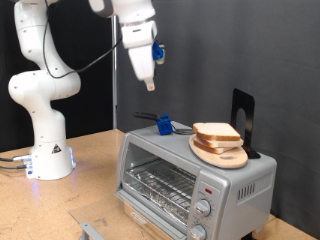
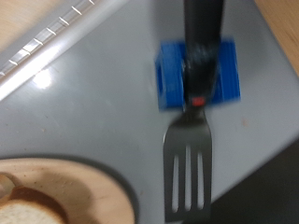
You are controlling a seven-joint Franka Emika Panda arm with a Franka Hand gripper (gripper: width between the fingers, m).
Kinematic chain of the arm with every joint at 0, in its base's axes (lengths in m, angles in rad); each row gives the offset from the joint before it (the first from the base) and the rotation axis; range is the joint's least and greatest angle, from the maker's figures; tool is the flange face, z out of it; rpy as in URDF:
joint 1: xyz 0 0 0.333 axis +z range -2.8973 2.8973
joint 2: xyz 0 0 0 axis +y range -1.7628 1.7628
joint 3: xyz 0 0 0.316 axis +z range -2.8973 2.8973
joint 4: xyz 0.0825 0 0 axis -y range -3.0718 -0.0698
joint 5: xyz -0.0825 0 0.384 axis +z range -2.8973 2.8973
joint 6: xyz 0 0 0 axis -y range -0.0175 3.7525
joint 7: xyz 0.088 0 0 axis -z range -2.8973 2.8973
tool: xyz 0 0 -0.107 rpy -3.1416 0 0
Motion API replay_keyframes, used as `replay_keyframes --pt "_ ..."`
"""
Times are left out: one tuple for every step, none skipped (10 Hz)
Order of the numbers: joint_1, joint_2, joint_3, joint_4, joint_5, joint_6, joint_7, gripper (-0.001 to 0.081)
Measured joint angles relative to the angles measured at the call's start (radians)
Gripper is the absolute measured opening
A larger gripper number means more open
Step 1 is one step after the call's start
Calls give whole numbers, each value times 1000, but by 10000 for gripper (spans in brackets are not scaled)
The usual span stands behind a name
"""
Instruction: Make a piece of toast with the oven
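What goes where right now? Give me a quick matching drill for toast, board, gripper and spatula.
Things:
1. toast
2. board
3. gripper
4. spatula

Places:
A. directly on the oven top
B. hanging in the air above the oven
C. on the board
D. slotted head lying on the oven top, handle over a blue holder

Pairs: 1-C, 2-A, 3-B, 4-D

Black curtain backdrop behind a light wooden tabletop, evenly lit.
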Motion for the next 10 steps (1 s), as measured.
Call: replay_keyframes --pt "1 -29 36 -5 -74 -2 3 808" --pt "-3 -59 60 -26 -125 -1 6 808" --pt "-4 -54 55 -26 -99 0 7 808" --pt "-4 -49 50 -29 -71 8 14 808" --pt "-4 -46 50 -36 -54 21 16 808" --pt "-3 -48 53 -50 -45 56 16 808" --pt "-2 -57 59 -77 -34 114 18 808" --pt "-1 -77 68 -108 -20 156 18 808" --pt "3 -103 77 -139 -3 177 18 808" --pt "6 -131 86 -165 16 182 18 808"
